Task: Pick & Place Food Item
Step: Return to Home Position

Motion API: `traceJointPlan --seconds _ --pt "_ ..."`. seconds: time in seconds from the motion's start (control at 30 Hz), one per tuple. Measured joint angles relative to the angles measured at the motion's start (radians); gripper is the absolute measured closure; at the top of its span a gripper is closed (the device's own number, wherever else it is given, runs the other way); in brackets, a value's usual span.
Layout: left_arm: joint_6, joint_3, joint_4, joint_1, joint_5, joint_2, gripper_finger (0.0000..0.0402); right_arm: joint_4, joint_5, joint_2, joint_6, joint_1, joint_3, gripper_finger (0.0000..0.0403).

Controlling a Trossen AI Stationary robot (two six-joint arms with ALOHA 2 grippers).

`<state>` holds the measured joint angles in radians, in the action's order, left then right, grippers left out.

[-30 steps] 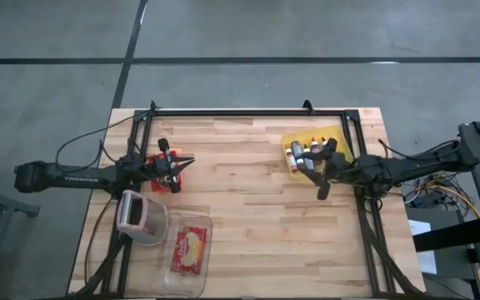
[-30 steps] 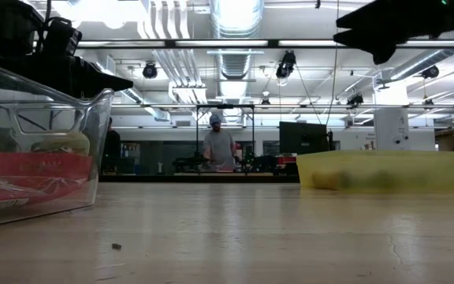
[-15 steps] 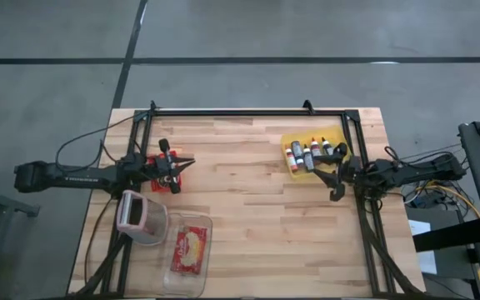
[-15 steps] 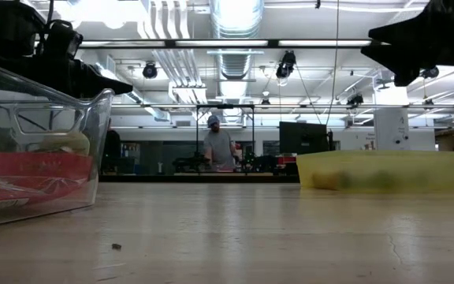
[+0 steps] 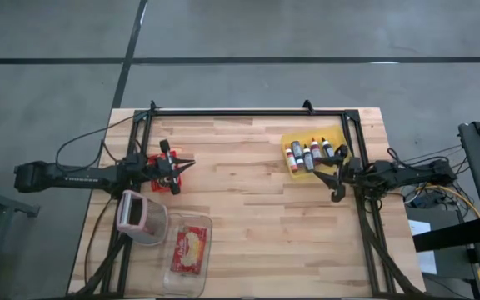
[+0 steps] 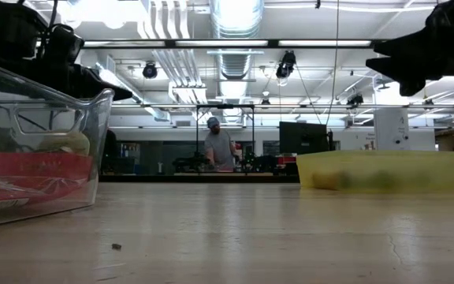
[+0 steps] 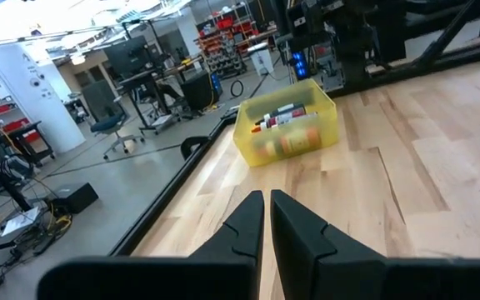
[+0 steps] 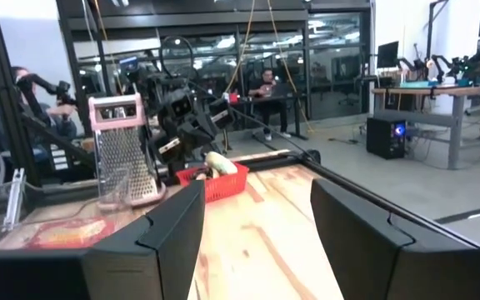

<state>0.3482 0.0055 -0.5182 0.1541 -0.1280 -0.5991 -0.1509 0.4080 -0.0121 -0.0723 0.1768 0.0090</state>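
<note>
Homing step: right gripper (image 5: 332,185) half open, empty, yellow plastic bin (image 5: 334,133) just beside it; left gripper (image 7: 266,200) closed, empty, must retract

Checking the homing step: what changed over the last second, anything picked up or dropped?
The right gripper, open and empty, pulled back off the yellow bin toward its own base at the table's right edge. Nothing was grasped or released. The left gripper, shut, stayed above the red bin; bins, grater and clear tub did not move.
</note>
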Motion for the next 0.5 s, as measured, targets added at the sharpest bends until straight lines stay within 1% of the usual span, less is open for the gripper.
traceJointPlan --seconds 0.2,0.3,0.5 --pt "0.03 0.0 0.02 0.0 -0.004 -0.001 0.0374 -0.001 0.002 -0.01 0.007 0.0 0.0 0.0186" --pt "0.041 0.0 0.022 0.0 -0.004 -0.001 0.0374 -0.001 0.003 -0.009 0.037 0.0 0.0 0.0186" --pt "0.041 0.0 0.022 0.0 -0.004 -0.001 0.0374 0.004 0.003 -0.011 0.046 0.0 0.0 0.0186"
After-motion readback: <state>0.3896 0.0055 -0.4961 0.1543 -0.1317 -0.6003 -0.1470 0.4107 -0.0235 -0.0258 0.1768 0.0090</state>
